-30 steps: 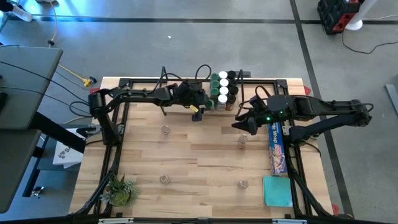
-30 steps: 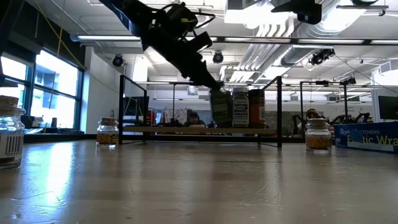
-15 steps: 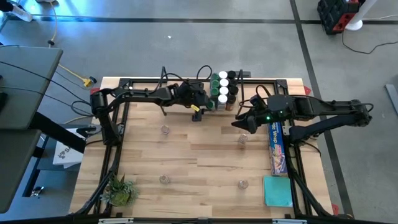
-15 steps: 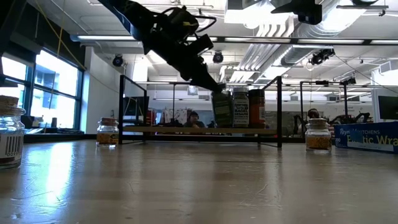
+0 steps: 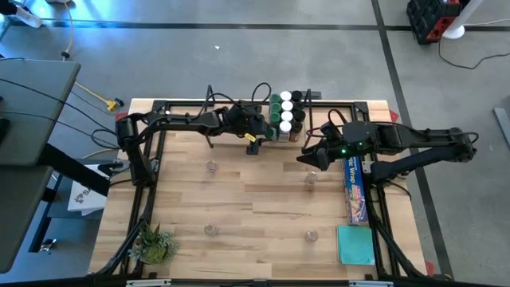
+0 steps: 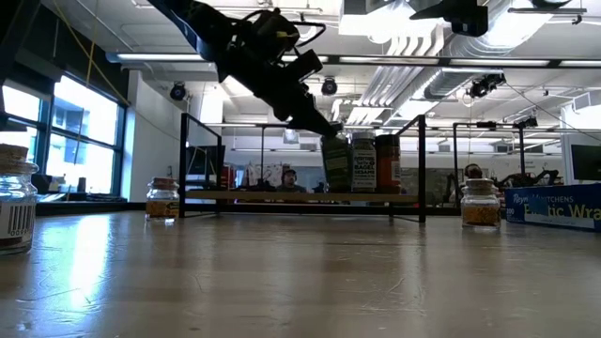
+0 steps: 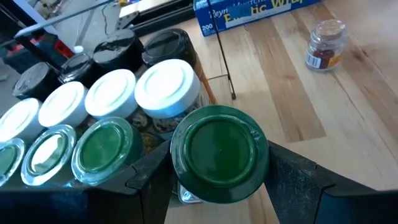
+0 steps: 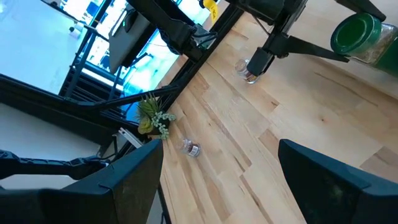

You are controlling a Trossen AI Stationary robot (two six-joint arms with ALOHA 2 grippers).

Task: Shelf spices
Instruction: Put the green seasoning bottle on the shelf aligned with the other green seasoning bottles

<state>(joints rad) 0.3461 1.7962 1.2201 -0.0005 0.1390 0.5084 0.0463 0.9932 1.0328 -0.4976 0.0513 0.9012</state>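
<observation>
The shelf (image 5: 263, 119) holds a cluster of spices (image 7: 112, 93) with green, white and black lids, packed at its end nearest the blue box (image 5: 355, 190). The left gripper (image 7: 217, 177) pinches a green-lidded jar (image 7: 219, 152) at the cluster's edge. The right gripper (image 5: 312, 157) hovers beside the shelf, jaws spread and empty, above a loose jar (image 5: 310, 178) holding something orange.

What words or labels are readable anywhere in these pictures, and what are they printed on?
"Plastic Wrap": partly readable on the long blue box, cut off at the picture edges in the low and left wrist views.
Labels on the shelved spice jars: too small to read.
Barcode on the near jar: unreadable.
</observation>
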